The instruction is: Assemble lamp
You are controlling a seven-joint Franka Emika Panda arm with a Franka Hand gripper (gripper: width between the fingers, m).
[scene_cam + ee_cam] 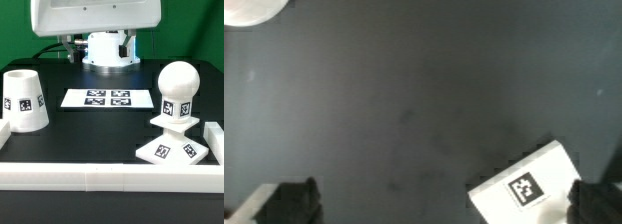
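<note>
Black table (100, 125) carrying, at the exterior view's left, the upturned shade (23, 100); at centre rear, the marker board (108, 98); at right, the square base (178, 148), bulb (180, 92) standing upright on it. White border rails (100, 176) edge the front.

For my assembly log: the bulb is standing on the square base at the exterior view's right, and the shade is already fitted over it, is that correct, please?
Not quite. The bulb does stand on the square base at the exterior view's right, but the shade is not over it: the exterior view shows it standing apart on the table at that view's left, beside the marker board.
</note>
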